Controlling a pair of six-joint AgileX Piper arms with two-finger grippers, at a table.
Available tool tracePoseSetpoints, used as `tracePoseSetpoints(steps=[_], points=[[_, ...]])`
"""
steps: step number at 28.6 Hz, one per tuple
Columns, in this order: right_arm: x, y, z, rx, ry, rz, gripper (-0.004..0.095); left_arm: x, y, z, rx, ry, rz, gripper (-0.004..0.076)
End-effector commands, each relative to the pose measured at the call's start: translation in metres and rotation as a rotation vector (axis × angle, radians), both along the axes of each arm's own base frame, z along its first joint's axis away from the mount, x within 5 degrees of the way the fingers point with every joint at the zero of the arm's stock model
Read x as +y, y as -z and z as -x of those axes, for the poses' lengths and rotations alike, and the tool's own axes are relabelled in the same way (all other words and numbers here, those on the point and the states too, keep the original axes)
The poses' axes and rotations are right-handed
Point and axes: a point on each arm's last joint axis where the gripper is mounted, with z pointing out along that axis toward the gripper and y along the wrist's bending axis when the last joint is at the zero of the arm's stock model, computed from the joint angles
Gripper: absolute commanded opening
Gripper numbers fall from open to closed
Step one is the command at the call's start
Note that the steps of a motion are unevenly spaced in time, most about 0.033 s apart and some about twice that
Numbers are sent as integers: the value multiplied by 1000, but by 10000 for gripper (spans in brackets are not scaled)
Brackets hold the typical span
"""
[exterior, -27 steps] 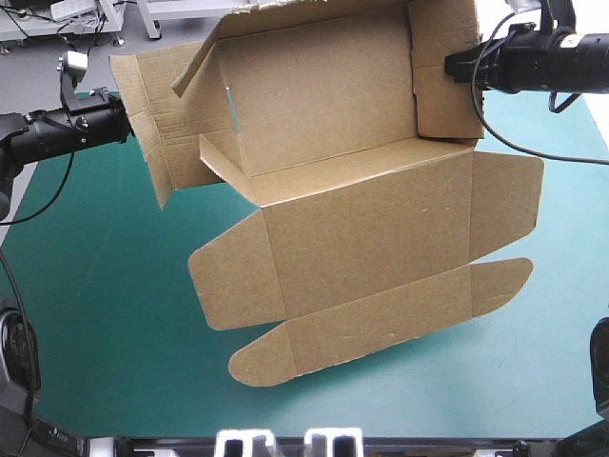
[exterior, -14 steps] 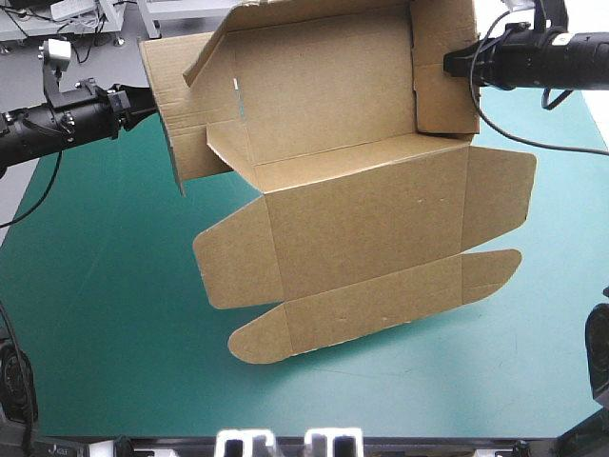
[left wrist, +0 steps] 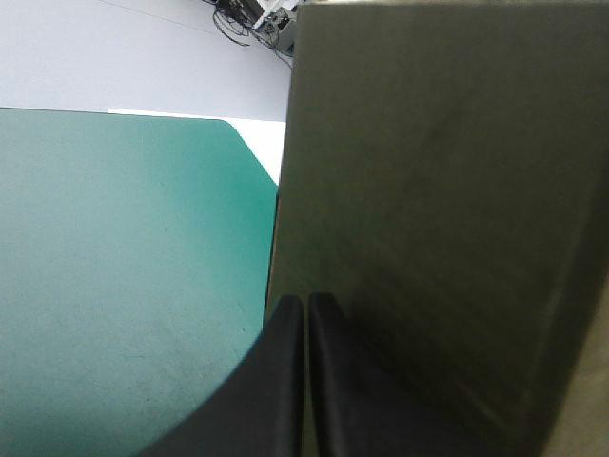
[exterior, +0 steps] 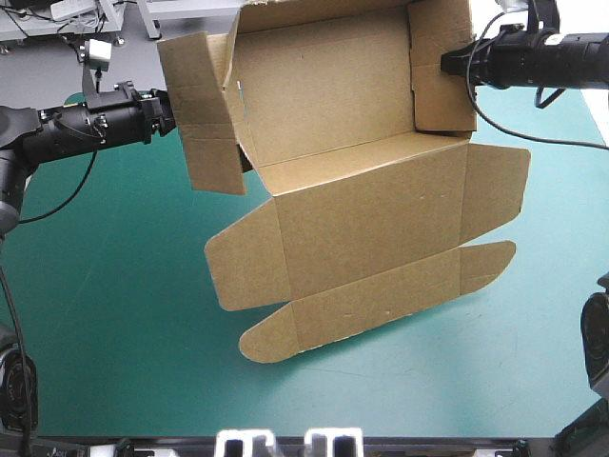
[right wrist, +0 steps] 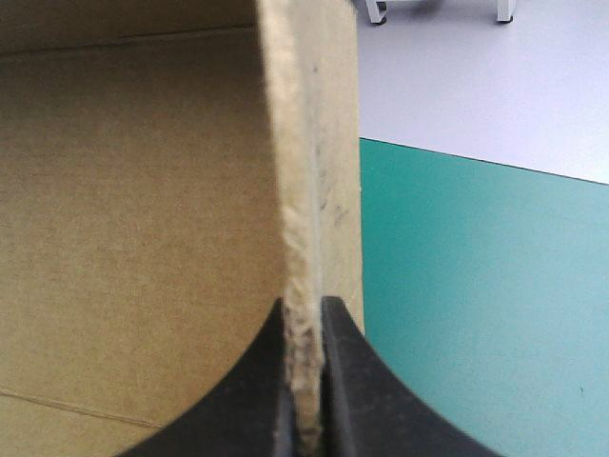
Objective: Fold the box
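Observation:
The brown box [exterior: 352, 162] hangs in the air over the teal-green table [exterior: 114, 314], its walls partly raised and its lid panels drooping toward the near side. My left gripper [exterior: 169, 112] is shut and presses against the outside of the box's left side flap, which fills the area ahead of its fingers in the left wrist view [left wrist: 428, 190]. My right gripper [exterior: 447, 63] is shut on the right wall. In the right wrist view the wall's edge [right wrist: 309, 190] runs straight between the black fingertips [right wrist: 343, 371].
The table shows bare teal-green cover below and to the left of the box. The lid's rounded tuck flaps [exterior: 276, 335] hang lowest, close over the table near its front.
My left gripper has moved right and slightly toward the far edge, swinging the left side flap inward against the box. The lid panels have shifted a little to the right. My right gripper stays put.

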Motion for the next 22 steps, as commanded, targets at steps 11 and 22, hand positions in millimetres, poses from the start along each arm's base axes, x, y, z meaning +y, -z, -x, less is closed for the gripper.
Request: tracePoseSetpoints(steps=[11, 22], points=[[1, -32, 17, -135, 18, -78, -16, -12, -37, 24, -122, 105, 147, 5], [5, -31, 14, -149, 43, -33, -17, -31, -36, 28, -169, 167, 120, 193]])
